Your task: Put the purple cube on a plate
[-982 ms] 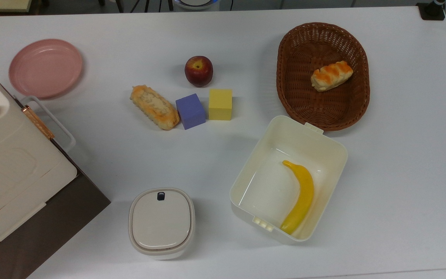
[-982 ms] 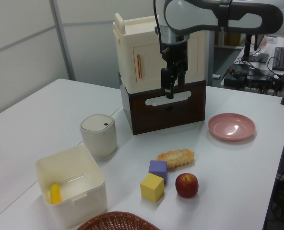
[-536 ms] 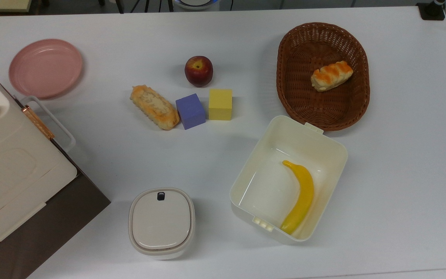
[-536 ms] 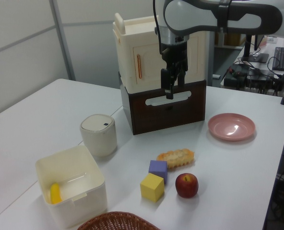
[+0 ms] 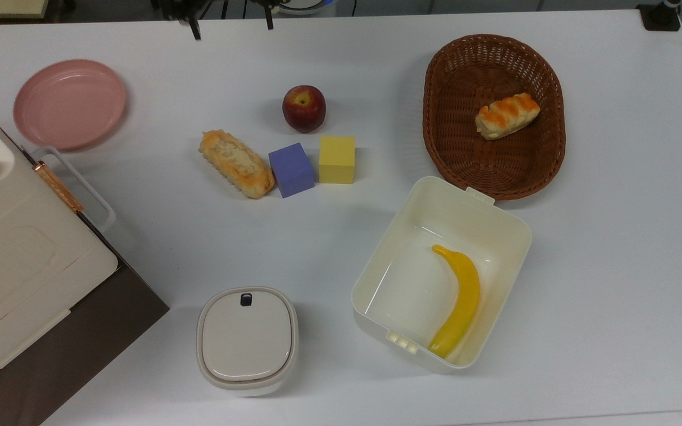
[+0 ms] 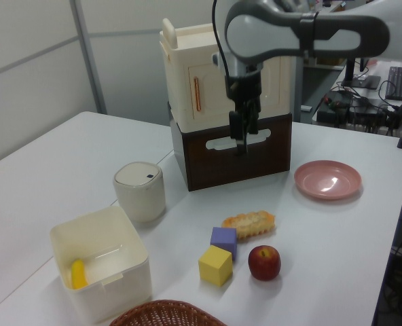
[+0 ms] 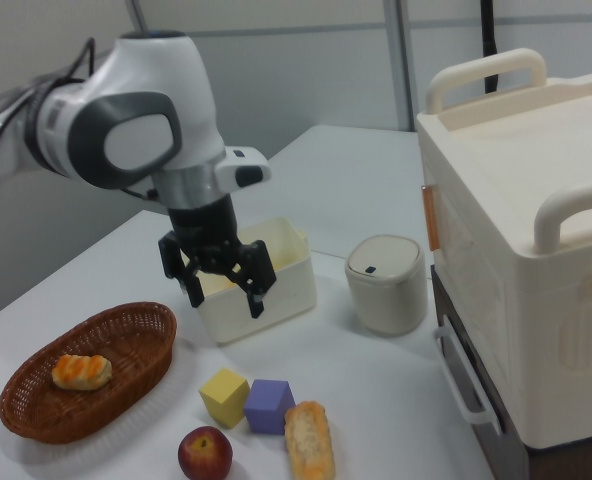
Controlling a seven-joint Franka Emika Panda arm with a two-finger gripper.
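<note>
Matt blue-violet solid cube (image 5: 291, 170); glossy round pink dish (image 5: 69, 103); rough brown woven wicker basket (image 5: 494, 115); smooth white tabletop (image 5: 613, 266).

Top view looked straight down on the table (image 5: 341, 53), left view stood low at one end facing the far cabinet (image 6: 228, 129), right view faced back from beside that cabinet (image 7: 526, 250), all shared the two blocks mid-table

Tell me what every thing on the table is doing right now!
gripper: open, holding nothing, up in the air
purple cube: on the table, touching the long bread
plate: empty
basket: holds a bun
open box: holds a banana
round container: lid on
</note>
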